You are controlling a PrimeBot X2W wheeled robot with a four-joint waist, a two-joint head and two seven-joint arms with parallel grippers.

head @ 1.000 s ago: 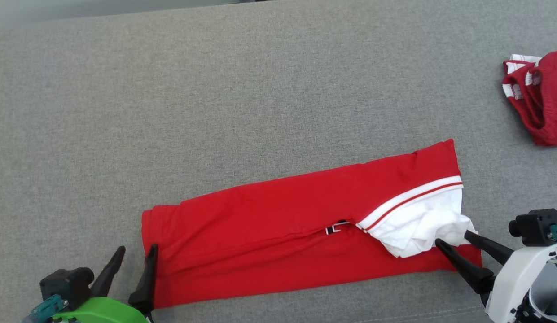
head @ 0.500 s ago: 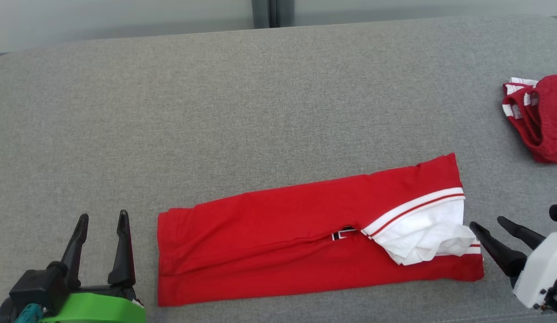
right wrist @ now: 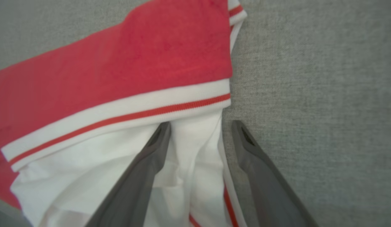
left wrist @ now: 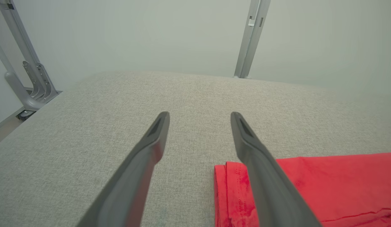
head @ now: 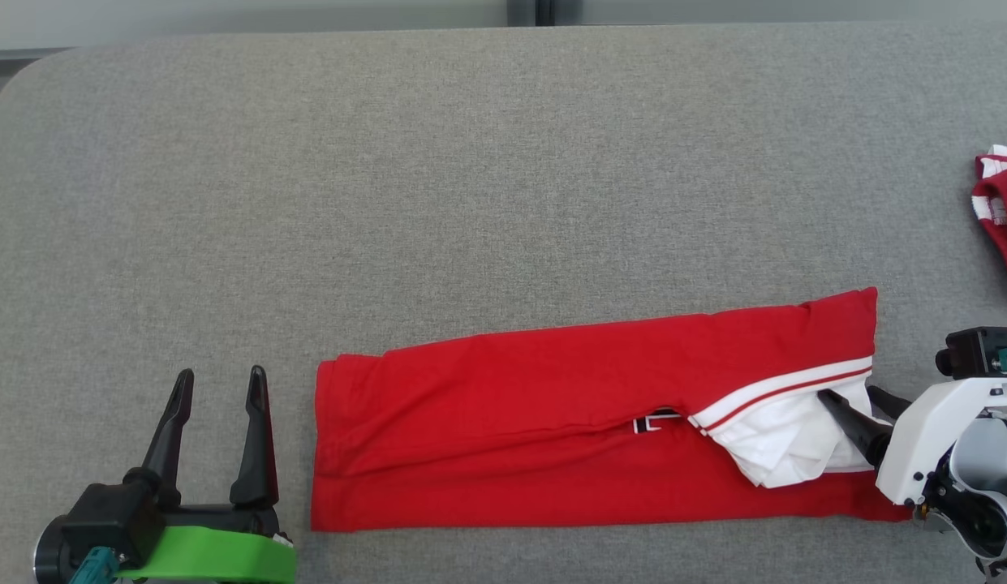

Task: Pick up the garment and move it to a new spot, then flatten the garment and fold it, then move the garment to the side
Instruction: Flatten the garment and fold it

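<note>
The garment [head: 552, 405] is red with white, red-striped trim, and lies on the grey table as a long folded strip. Its white part [head: 783, 442] bunches at the right end. My left gripper [head: 221, 373] stands open just left of the garment's left edge, apart from it; in the left wrist view the left gripper [left wrist: 199, 114] has bare table between its fingers and the garment [left wrist: 324, 183] beside the right one. My right gripper [head: 848, 393] is open at the right end. In the right wrist view the right gripper [right wrist: 201, 124] straddles a fold of white cloth [right wrist: 189, 151].
A second red and white garment [head: 998, 211] lies crumpled at the table's far right edge. The grey table [head: 471, 162] has a rounded far-left corner. A metal post [left wrist: 250, 37] stands behind the far edge, against a pale wall.
The head camera has shifted. My right gripper, off to the right of the garment half a second ago, has come back over the white cloth. The left gripper has drawn away from the left edge.
</note>
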